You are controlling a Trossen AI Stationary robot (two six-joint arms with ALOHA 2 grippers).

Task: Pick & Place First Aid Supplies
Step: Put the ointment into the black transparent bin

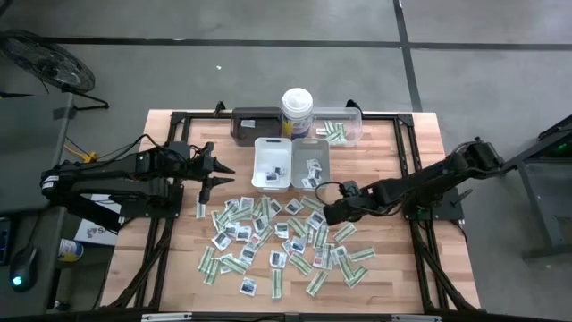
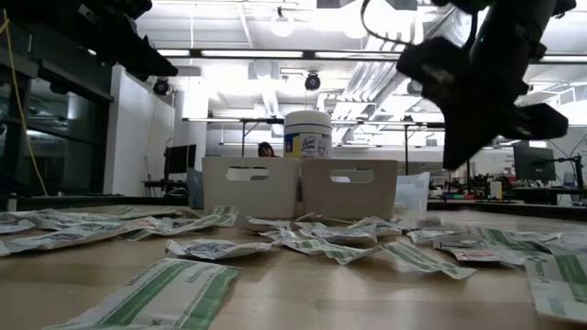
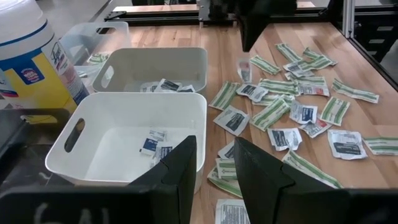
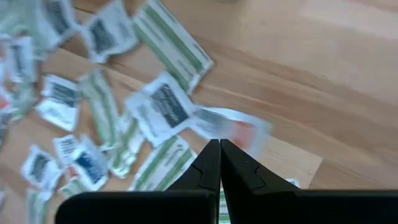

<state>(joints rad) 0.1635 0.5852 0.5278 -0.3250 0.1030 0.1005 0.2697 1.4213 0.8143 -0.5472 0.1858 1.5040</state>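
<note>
Hovering above the right side of the packet pile, the right gripper [image 1: 330, 213] is keeping its dark fingers pressed tight together, and whether they are pinching anything I cannot tell. The first aid supplies [image 1: 281, 243] are lying scattered across the middle of the wooden table [image 1: 402, 268], spreading toward its near edge: squarish white sachets [image 3: 231, 119] with dark printed panels, and narrow pale-green-and-white strips [image 3: 269, 114] with green stripes running lengthwise. Their print is too small to read. In the right wrist view one white sachet [image 4: 165, 107] with a dark label is lying just ahead of the fingertips, with a blurred packet [image 4: 231, 126] showing an orange-red patch beside it.

Behind the pile, toward the far edge, two white rectangular plastic bins with handle slots are standing side by side: the left bin [image 3: 124, 124] is holding a few small sachets, and the right bin [image 3: 155, 62] is holding several too. Beyond them a tall white round canister [image 1: 296, 112] with a yellow-and-blue label is standing; its writing is not legible. A dark tray [image 1: 255, 125] and a clear tray [image 1: 340, 127] are flanking it.

The left gripper [image 1: 214, 176] is waiting over the table's left side, fingers partly apart and holding nothing.
</note>
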